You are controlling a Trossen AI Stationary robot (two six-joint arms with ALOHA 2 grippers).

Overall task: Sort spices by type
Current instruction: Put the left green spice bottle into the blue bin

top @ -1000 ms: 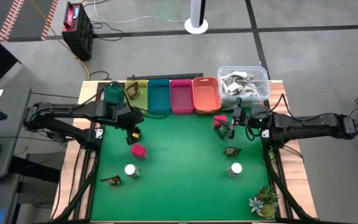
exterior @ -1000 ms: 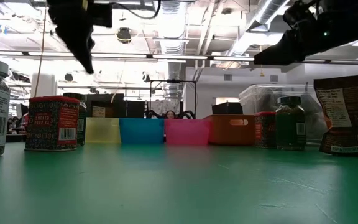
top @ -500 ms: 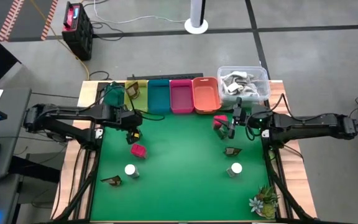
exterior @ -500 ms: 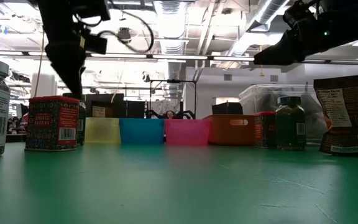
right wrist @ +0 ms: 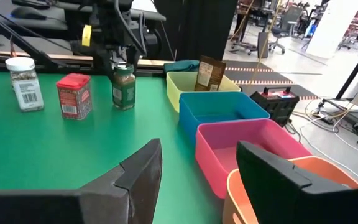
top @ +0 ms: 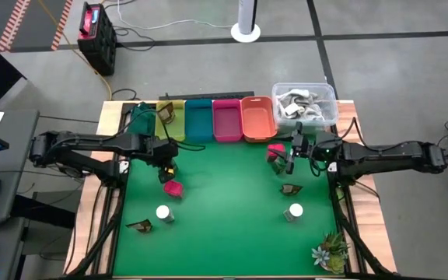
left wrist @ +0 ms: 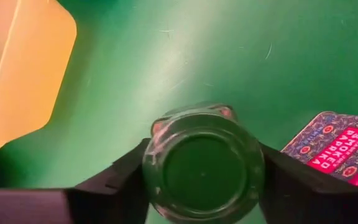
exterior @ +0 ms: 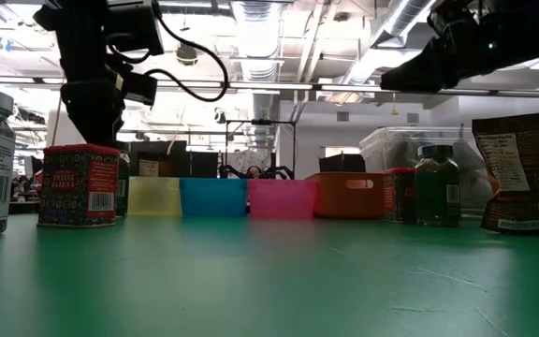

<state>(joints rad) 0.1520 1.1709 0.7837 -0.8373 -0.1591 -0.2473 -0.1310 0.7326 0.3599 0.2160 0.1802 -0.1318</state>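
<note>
My left gripper (top: pixel 165 169) stands over the left side of the green mat, closing on a dark green little jar (right wrist: pixel 123 87) that stands upright on its base. A red-pink block (top: pixel 173 188) sits just beside it. A white-capped jar (top: pixel 163 212) and a brown packet (top: pixel 140 225) lie nearer the front. My right gripper (top: pixel 289 158) hovers open above the mat's right side, over another red-pink block (top: pixel 274 152) and a dark green jar (exterior: pixel 435 184). A brown packet (top: pixel 289 188) and a white-capped jar (top: pixel 294 211) lie close by. My left gripper comes from above, pointing down, with one finger (left wrist: pixel 124 180) on each side of the dark green jar's cap (left wrist: pixel 202 165). The cap fills the gap between the two fingers. The jar is upright, with its base on the mat.
Four bins line the far edge: yellow (top: pixel 174 128) with a brown packet (top: pixel 166 115) in it, blue (top: pixel 198 120), pink (top: pixel 226 120) and orange (top: pixel 257 118). A clear tub (top: pixel 303 105) stands at the far right corner, a spiky plant (top: pixel 330 250) at the near right corner.
My left gripper has come down from well above the mat onto the dark green jar, and its fingers now stand around the cap. The jar and the red-pink block have stayed where they were.
</note>
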